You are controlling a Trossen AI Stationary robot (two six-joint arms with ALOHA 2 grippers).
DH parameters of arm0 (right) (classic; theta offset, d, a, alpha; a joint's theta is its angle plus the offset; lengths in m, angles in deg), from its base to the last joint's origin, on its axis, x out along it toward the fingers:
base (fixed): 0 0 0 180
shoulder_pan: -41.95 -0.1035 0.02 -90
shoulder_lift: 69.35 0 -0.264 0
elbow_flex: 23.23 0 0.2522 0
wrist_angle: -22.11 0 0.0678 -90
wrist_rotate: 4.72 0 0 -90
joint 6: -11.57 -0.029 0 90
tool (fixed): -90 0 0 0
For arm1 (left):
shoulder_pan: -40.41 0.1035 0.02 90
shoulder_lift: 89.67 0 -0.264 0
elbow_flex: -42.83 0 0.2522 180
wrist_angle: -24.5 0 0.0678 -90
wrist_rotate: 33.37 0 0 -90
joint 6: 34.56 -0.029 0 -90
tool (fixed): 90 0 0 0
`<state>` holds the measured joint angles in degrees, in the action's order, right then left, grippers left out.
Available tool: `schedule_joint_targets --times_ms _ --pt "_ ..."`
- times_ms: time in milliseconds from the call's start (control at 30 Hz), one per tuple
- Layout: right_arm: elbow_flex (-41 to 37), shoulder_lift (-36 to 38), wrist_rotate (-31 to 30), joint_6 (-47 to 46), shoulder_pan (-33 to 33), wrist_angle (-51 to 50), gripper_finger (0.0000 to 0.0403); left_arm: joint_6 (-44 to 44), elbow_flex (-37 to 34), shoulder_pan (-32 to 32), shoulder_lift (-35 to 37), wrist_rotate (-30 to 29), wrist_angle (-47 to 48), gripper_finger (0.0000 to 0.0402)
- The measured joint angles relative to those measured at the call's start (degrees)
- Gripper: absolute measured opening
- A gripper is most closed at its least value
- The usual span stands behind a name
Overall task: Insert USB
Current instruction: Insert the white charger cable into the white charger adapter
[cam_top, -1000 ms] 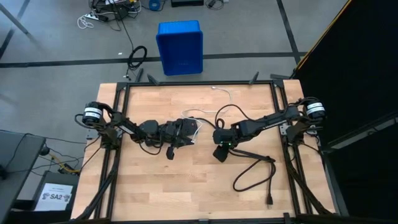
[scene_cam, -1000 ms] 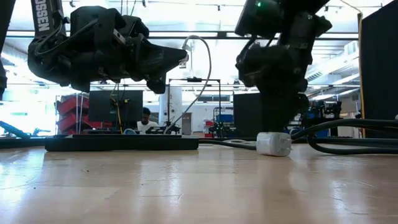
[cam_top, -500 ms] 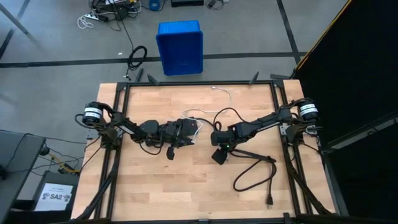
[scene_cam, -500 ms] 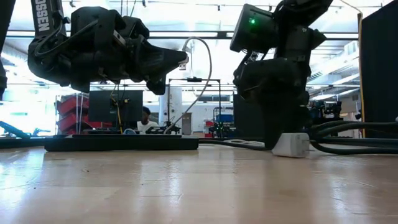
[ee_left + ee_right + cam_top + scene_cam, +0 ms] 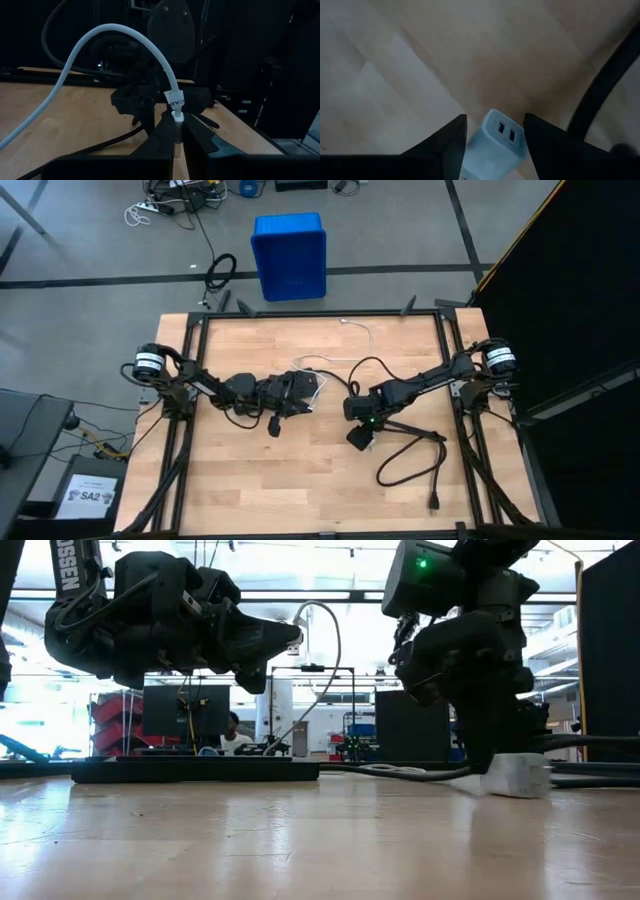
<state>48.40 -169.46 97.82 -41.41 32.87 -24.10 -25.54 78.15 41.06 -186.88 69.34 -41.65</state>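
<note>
**Plug in one gripper, socket block under the other, and a gap to close**

The pale wooden table (image 5: 250,480) carries both dark arms near its middle. The right gripper (image 5: 492,131) hangs above the small white block with two USB sockets (image 5: 498,142), fingers spread to either side of it and seemingly not clamping (the block sits on the wood just below their tips). The left gripper (image 5: 176,136) pinches the plug of the thin white braided USB cable (image 5: 120,45), which arcs up and away behind the fingers.

Risks, in my judgement: the loose block could slide or tip if pushed by the plug, and the floppy cable could twist the plug off-axis.

Hidden: part of the plug's body sits between the left fingers, but its tip can be seen pointing down. The thick black cord (image 5: 410,460) partly runs under the right arm.
</note>
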Motion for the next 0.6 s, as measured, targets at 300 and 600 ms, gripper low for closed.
schedule_joint_targets --times_ms 300,600 --pt "0.00 0.28 2.07 -2.51 -0.70 -2.27 0.0168 0.00 0.02 0.00 0.00 0.00 0.11 0.0000" --pt "0.00 5.14 0.62 -1.83 1.05 -7.19 0.0166 0.00 0.00 -0.01 0.00 0.00 0.14 0.0000"
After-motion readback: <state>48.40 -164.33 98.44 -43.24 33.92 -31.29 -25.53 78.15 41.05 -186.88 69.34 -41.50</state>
